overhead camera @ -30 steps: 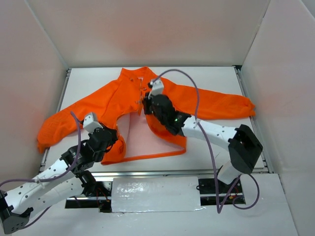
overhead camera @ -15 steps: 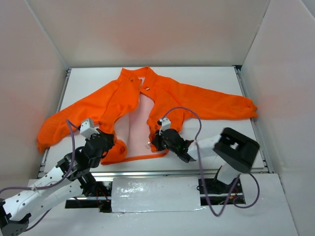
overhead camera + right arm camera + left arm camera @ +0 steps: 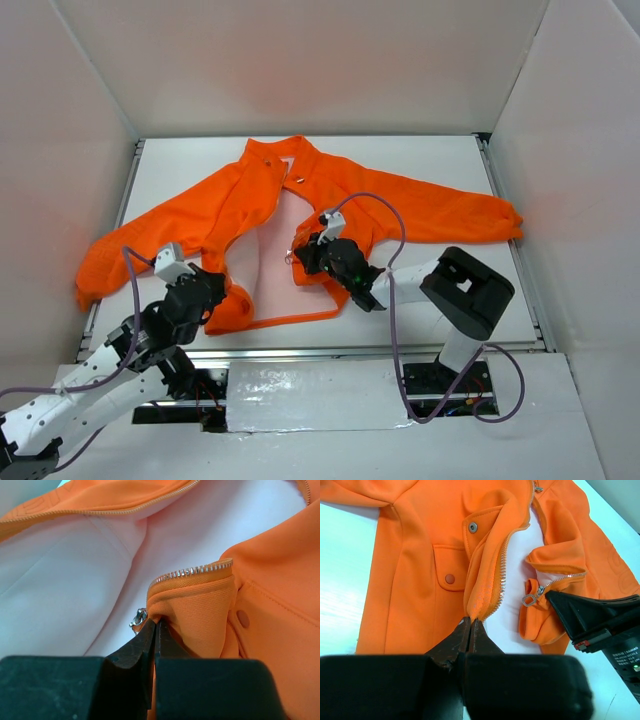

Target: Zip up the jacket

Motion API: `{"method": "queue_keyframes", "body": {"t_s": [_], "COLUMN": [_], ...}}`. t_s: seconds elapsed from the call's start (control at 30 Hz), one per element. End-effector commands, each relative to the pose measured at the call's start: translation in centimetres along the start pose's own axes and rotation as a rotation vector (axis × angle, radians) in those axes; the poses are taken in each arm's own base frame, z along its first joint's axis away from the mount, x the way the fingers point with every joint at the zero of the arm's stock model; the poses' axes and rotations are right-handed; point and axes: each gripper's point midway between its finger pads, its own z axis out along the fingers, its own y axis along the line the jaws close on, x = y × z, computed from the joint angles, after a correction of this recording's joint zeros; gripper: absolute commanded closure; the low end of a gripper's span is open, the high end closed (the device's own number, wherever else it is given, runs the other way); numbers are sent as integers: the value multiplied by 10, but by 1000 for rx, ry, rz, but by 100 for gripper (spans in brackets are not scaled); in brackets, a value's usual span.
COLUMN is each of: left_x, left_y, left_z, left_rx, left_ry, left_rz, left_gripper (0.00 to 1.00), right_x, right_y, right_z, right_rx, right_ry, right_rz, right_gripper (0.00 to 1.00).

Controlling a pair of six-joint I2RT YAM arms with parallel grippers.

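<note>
Lying spread on the white bench point(image 3: 440, 160), front up and unzipped: one jacket point(image 3: 400, 205), bright orange, collar point(image 3: 275, 155) at the far side, sleeves flung out to either side, hem toward the arm bases. Pale pinkish lining point(image 3: 268, 255) shows in the gap between the two front panels.

Grip, left jaws: pressed together on the bottom end of the zipper edge of the panel on the left arm's side, fabric pinched between the tips. From the pinch the zipper teeth point(image 3: 501, 575) run up toward the collar. A flapped pocket point(image 3: 451, 570) with its snap point(image 3: 450, 578) lies just beside them. Purpose, as judged: to anchor and tension this side so its lower end can be offered to the slider.

Grip, right jaws: closed on the folded bottom corner of the opposite panel, directly beside the metal slider point(image 3: 139, 618). A short run of teeth sits just above the grip. The corner appears bunched and raised off the lining. Purpose, as judged: to carry the slider end across toward the other panel.

Condition: the two zipper ends are near but apart, with lining between them and nothing engaged. Task stands at its start, the ends yet to be mated before any upward pull. Risks: thin fabric slipping from a pinch, or bunched cloth fouling the slider.
</note>
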Motion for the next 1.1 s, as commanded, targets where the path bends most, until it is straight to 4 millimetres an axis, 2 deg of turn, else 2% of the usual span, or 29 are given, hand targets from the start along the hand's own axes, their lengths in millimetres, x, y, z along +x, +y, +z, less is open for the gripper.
{"method": "queue_keyframes", "body": {"t_s": [0.0,0.17,0.2,0.27,0.3,0.33,0.43,0.47,0.53,0.57,0.6,0.63,0.67,0.7,0.9,1.07], "left_x": [-14,-15,-16,-17,-17,-15,-18,-19,-21,-18,-25,-23,-19,-27,-8,-3], "left_y": [-4,-5,-5,-9,-12,-18,-44,-61,-78,-88,-103,-110,-118,-131,-156,-170], "left_z": [-4,-4,-5,-5,-5,-5,-6,-9,-13,-15,-20,-19,-21,-24,-5,-1], "left_rx": [10,10,10,22,37,64,187,267,347,401,462,490,532,577,589,638], "left_ry": [-39,-39,-41,-42,-41,-27,-35,-33,-37,-23,-47,-42,-25,-51,7,11], "left_rz": [-2,1,0,-1,7,13,38,42,47,74,55,66,90,66,82,52], "left_gripper": [100,100,100,100,100,100,100,100,100,100,100,100,100,100,100,100], "right_x": [-29,-40,-37,-53,-48,-68,-73,-66,-71,-63,-58,-61,-56,-54,-61,-65], "right_y": [5,7,3,11,6,18,37,40,59,60,73,80,82,85,96,93], "right_z": [7,7,3,-8,-17,-27,-51,-59,-77,-84,-95,-103,-110,-114,-141,-142], "right_rx": [-26,-36,-29,-63,-65,-117,-238,-268,-364,-393,-484,-527,-556,-578,-629,-601], "right_ry": [-122,-166,-171,-262,-279,-372,-404,-393,-418,-400,-385,-394,-377,-368,-400,-405], "right_rz": [-13,-56,-59,-52,-67,-52,-62,-77,-99,-115,-140,-152,-155,-156,-121,-94], "right_gripper": [100,100,100,100,100,100,100,100,100,100,100,100,100,100,100,100]}}
